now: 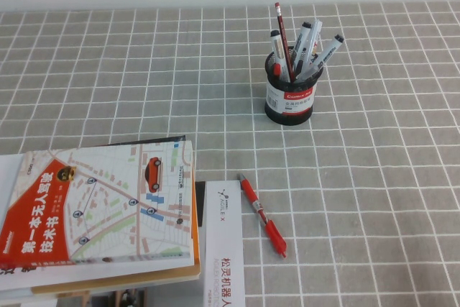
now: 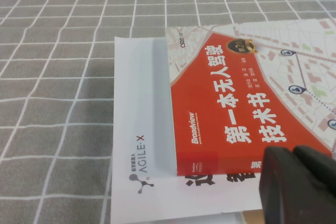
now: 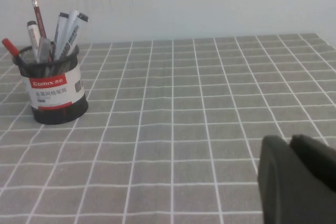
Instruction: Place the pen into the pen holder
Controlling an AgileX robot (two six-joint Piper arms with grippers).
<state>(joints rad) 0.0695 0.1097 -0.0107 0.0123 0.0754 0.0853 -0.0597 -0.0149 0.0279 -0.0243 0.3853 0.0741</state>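
The pen holder [image 1: 290,95] stands on the far right part of the grey checked worktop [image 1: 108,70]. It is a black mesh cup with a white and red label, and it is full of markers and a dark red pencil. The pen [image 1: 310,42], slim and grey, stands in the cup with the markers, leaning to the right. A red pen [image 1: 262,215] lies flat on the worktop, nearer and well apart from the cup. A book with a map cover [image 1: 100,210] lies at the near left, on top of a white booklet [image 1: 223,249]. The left end effector [image 2: 302,184] hangs over the book's near edge. The right end effector [image 3: 299,182] hangs over bare worktop, right of the cup. Both are clenched.
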